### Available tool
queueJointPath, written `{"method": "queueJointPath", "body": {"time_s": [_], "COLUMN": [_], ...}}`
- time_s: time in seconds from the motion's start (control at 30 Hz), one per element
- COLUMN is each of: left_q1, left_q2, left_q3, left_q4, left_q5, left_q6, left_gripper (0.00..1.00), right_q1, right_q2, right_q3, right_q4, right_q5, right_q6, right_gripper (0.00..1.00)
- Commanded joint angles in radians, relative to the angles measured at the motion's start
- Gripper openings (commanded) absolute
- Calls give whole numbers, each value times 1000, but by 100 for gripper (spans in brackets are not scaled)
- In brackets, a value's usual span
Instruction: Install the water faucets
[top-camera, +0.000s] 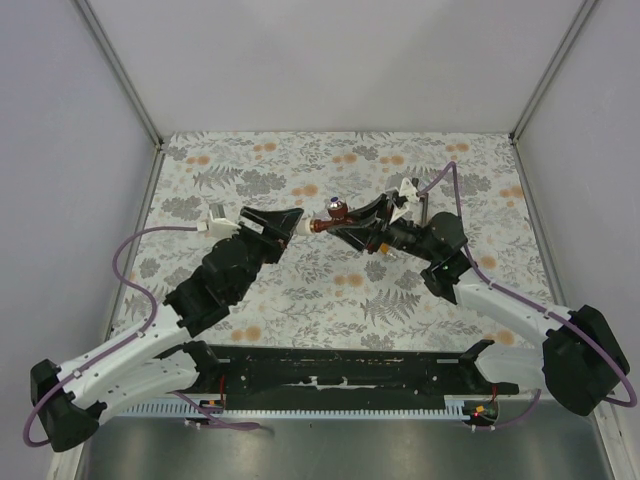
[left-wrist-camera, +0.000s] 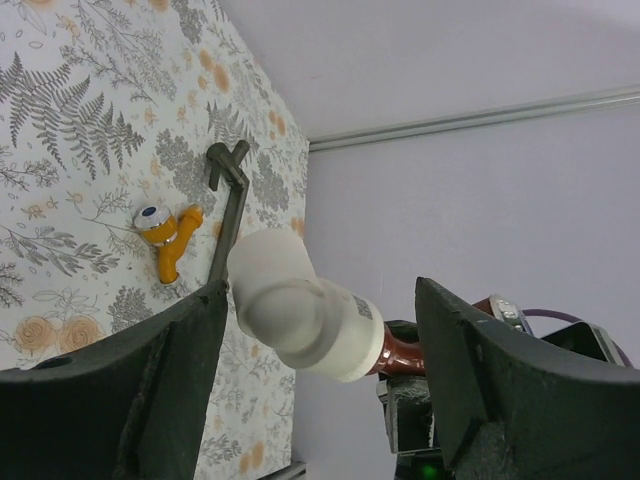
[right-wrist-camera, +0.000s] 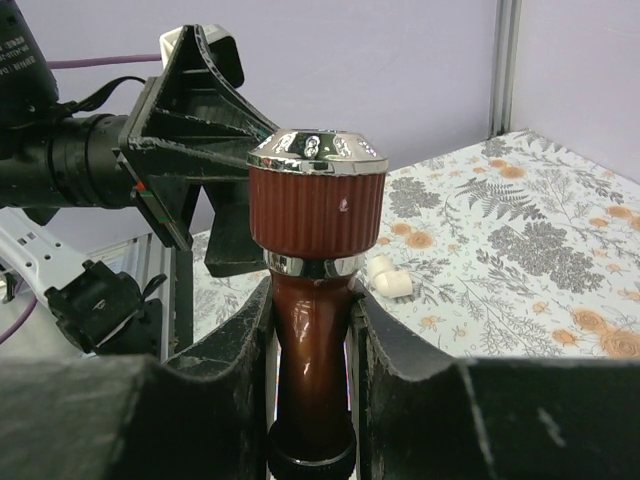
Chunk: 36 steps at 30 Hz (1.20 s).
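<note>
Reddish-brown faucet (right-wrist-camera: 315, 210): being clamped at its stem by the right gripper (right-wrist-camera: 312, 340), jaws standing narrowly apart around it, with the lower end cut off by the frame edge. White elbow fitting (left-wrist-camera: 295, 315): sitting over that faucet's far end (threads hidden inside). The left gripper (left-wrist-camera: 320, 292) is straddling it wide open, a gap showing on one side. Orange faucet (left-wrist-camera: 165, 240): lying on the floral table (left-wrist-camera: 60, 150), just beside the dark grey T-tool (left-wrist-camera: 228, 200). Second white elbow (right-wrist-camera: 390, 278): lying on the table, partly hidden by the knob.
</note>
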Motion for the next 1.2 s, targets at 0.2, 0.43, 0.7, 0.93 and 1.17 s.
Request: {"method": "queueJointPath", "body": {"time_s": [0.2, 0.43, 0.7, 0.93, 1.17], "left_q1": [2, 2, 2, 2, 2], "left_q2": [-56, -2, 30, 45, 1], "left_q3": [-50, -28, -44, -68, -156], "left_q4": [-1, -1, 125, 238, 439], "left_q5": [-25, 6, 15, 26, -5], "left_q6": [-166, -217, -274, -285, -153], "left_gripper": [80, 80, 77, 61, 13], "right_q1": [6, 13, 27, 40, 43], "right_q2": [-21, -11, 2, 15, 7], "right_q3": [-30, -33, -38, -50, -60], "right_q4": [165, 214, 233, 260, 259], "right_q5": [54, 57, 39, 40, 83], "right_q6": [-5, 17, 21, 49, 167], "right_gripper": [0, 0, 0, 0, 0]}}
